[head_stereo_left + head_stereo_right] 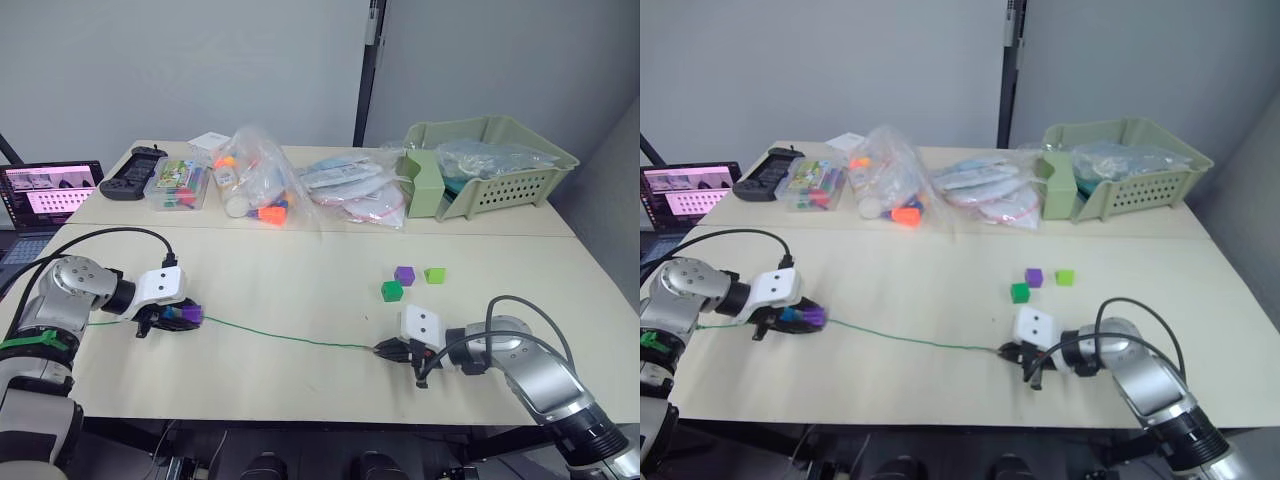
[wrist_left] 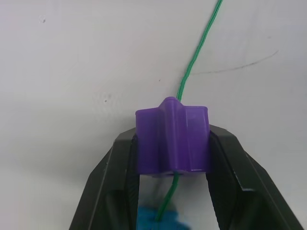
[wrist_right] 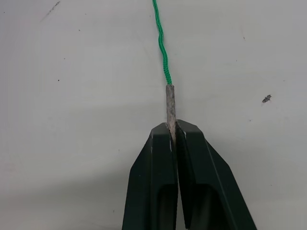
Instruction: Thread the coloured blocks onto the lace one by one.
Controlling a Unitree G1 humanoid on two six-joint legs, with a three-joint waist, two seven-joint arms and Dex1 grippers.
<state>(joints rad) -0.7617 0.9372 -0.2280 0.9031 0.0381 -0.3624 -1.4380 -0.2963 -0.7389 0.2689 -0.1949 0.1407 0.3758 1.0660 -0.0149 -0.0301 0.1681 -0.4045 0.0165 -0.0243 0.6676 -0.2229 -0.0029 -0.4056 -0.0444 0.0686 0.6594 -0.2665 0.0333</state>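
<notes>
the right gripper (image 3: 172, 132) is pinching the lace (image 1: 290, 338) by its stiff tip, the sensible spot since the cord beyond is looking limp. along the lace, the left gripper (image 2: 172, 158) is clamping a light purple block (image 2: 172, 139), already threaded, a blue one (image 2: 156, 221) behind.

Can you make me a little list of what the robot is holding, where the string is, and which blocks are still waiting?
Left pincer: shut on a purple block with the lace running through it
Behind that block: a blue block, also on the lace
Right pincer: shut on the lace's stiff tip
Lace: stretched along the table between the two pincers
Blocks waiting: dark green block, second purple block, lime block, loose on the table
</notes>
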